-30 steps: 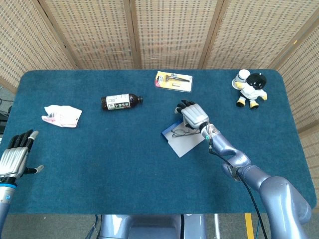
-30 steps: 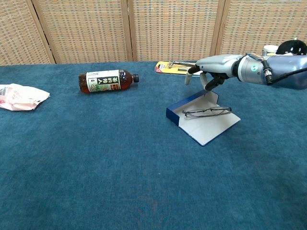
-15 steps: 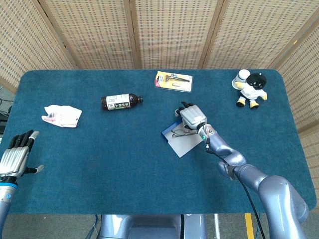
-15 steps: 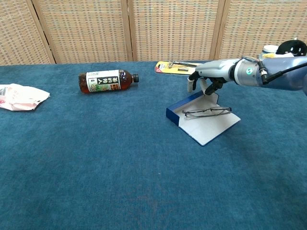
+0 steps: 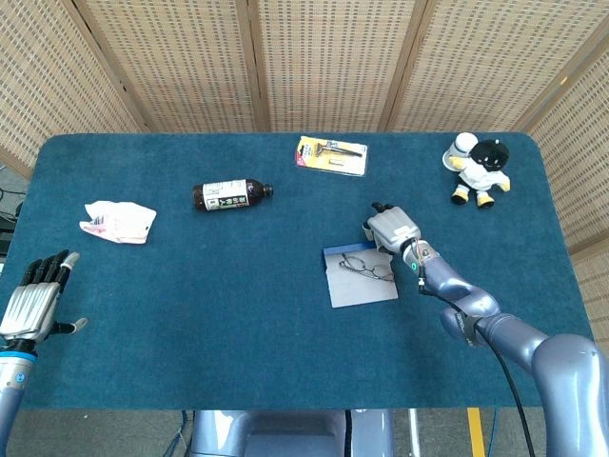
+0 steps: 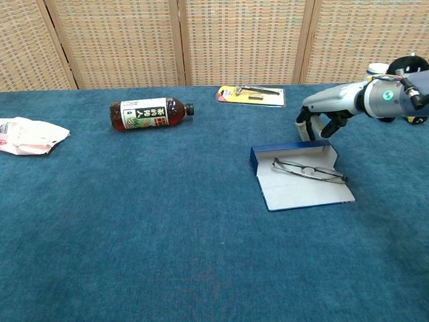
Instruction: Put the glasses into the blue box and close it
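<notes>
The blue box [image 6: 287,151] lies open on the table, its white inside [image 5: 362,284] facing up. The thin-framed glasses [image 6: 309,170] lie folded flat on that white face, also seen as the glasses [image 5: 367,268] from above. My right hand [image 6: 330,111] hovers just behind the box's far right corner, fingers bent downward and apart, gripping nothing; it shows as the right hand [image 5: 391,228] in the head view. My left hand [image 5: 34,297] is spread open at the table's near left edge, far from the box.
A brown bottle [image 6: 149,113] lies on its side at back left. A crumpled white wrapper [image 6: 27,135] sits far left. A yellow blister pack [image 6: 251,94] lies at the back, and a black-and-white toy figure [image 5: 481,169] stands at back right.
The box with the glasses has slid right and turned, so its blue wall now faces straight back. My right hand moved right with it to the box's far right corner. The left hand stayed put.
</notes>
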Motion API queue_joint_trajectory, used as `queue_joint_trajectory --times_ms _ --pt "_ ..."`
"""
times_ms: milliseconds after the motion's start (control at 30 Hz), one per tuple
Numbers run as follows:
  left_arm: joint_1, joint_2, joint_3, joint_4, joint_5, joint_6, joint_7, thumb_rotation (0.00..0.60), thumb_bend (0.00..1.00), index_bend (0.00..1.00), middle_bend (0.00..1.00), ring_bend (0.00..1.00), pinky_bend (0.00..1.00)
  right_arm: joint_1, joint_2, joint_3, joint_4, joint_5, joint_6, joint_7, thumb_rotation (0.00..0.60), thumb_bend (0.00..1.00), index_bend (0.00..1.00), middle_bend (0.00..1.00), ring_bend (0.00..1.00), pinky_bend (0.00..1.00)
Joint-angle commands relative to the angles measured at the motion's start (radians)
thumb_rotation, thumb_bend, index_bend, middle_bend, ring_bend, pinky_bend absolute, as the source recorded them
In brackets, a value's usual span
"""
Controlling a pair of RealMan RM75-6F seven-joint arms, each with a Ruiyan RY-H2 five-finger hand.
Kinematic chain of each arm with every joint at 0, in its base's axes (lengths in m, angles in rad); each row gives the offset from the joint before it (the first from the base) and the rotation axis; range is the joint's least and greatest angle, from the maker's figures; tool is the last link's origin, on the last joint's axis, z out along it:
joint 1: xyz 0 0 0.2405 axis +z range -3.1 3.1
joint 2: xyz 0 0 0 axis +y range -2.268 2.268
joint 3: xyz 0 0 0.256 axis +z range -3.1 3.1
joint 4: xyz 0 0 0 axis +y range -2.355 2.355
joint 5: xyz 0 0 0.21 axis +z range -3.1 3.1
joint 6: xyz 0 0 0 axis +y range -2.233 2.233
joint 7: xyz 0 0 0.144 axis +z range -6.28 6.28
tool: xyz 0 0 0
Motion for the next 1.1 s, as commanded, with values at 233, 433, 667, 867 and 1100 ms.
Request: queue_joint_trajectory --times_ms 233,433,667,867,1100 --pt "0.002 -0.003 0.018 -0.017 0.040 0.012 0.015 0.600 0.00 0.00 0.00 0.00 0.00 -0.113 0.179 -0.031 -0.250 0.076 0.137 -0.116 0.600 1.00 0.39 0.29 0.08 0.16" --pt "0.006 -0.001 0.025 -0.027 0.064 0.027 0.017 0.600 0.00 0.00 0.00 0.00 0.00 -0.204 0.231 -0.010 -0.346 0.023 0.321 -0.059 0.600 0.11 0.01 0.00 0.00 0.13" --pt "0.011 0.001 0.031 -0.027 0.080 0.033 0.009 0.600 0.00 0.00 0.00 0.00 0.00 -0.288 0.252 -0.026 -0.400 -0.022 0.440 -0.048 0.600 0.00 0.00 0.00 0.00 0.06" --pt "0.015 0.002 0.034 -0.029 0.091 0.041 0.007 0.600 0.00 0.00 0.00 0.00 0.00 -0.329 0.204 -0.056 -0.369 -0.066 0.487 -0.065 0.600 0.00 0.00 0.00 0.00 0.06" --pt "0.017 -0.003 0.035 -0.026 0.091 0.043 0.013 0.600 0.00 0.00 0.00 0.00 0.00 -0.355 0.142 -0.072 -0.339 -0.104 0.506 -0.046 0.600 0.00 0.00 0.00 0.00 0.06"
